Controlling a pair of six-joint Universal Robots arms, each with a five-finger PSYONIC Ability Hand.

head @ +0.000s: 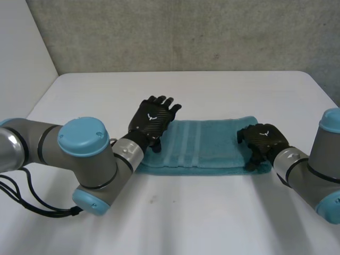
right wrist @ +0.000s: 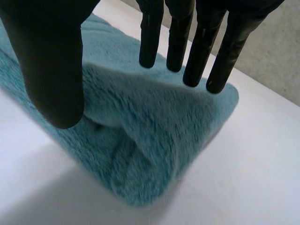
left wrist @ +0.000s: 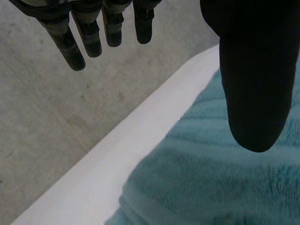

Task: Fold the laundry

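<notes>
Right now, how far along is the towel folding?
Done: the towel already lies folded into a long strip on the table. In hand: the left hand is open over its left end; the right hand rests open on its right end. Left: folding the strip across, probably.

The left arm (head: 79, 154) reaches in with the elbow bent, and the left hand (head: 153, 118) lies palm down, fingers (left wrist: 75, 47) straight and spread, thumb apart. The right arm (head: 313, 164) angles inward. The right hand (head: 264, 139) tips palm down, fingers (right wrist: 197, 51) partly curled, thumb held wide.
</notes>
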